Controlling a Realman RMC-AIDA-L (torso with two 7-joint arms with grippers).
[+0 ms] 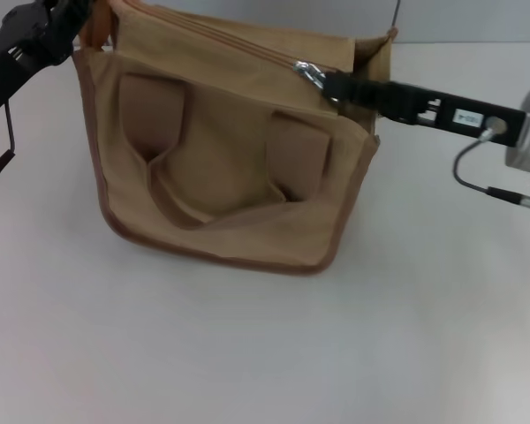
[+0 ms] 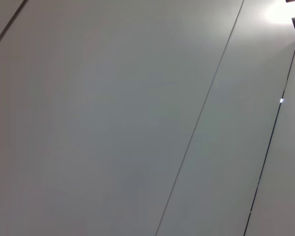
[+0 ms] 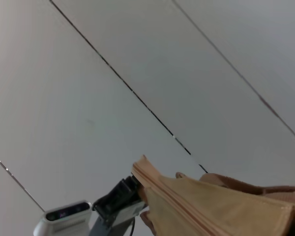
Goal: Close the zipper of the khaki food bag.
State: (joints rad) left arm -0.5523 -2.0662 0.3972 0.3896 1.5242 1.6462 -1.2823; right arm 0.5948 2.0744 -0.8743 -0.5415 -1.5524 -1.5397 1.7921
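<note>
The khaki food bag (image 1: 230, 168) stands on the white table, its looped handle hanging down its front. The zipper (image 1: 238, 40) runs along the top, and its silver pull tab (image 1: 307, 71) is near the bag's right end. My right gripper (image 1: 329, 85) reaches in from the right and is shut on the pull tab. My left gripper (image 1: 87, 31) is at the bag's top left corner and shut on that end. The right wrist view shows the bag's top edge (image 3: 211, 206) and the left gripper (image 3: 119, 200) at its far end. The left wrist view shows only wall panels.
The white table (image 1: 247, 353) stretches in front of the bag and to both sides. The right arm's silver wrist and cables (image 1: 521, 132) hang over the table at the right. The left arm's cable (image 1: 0, 159) hangs at the left edge.
</note>
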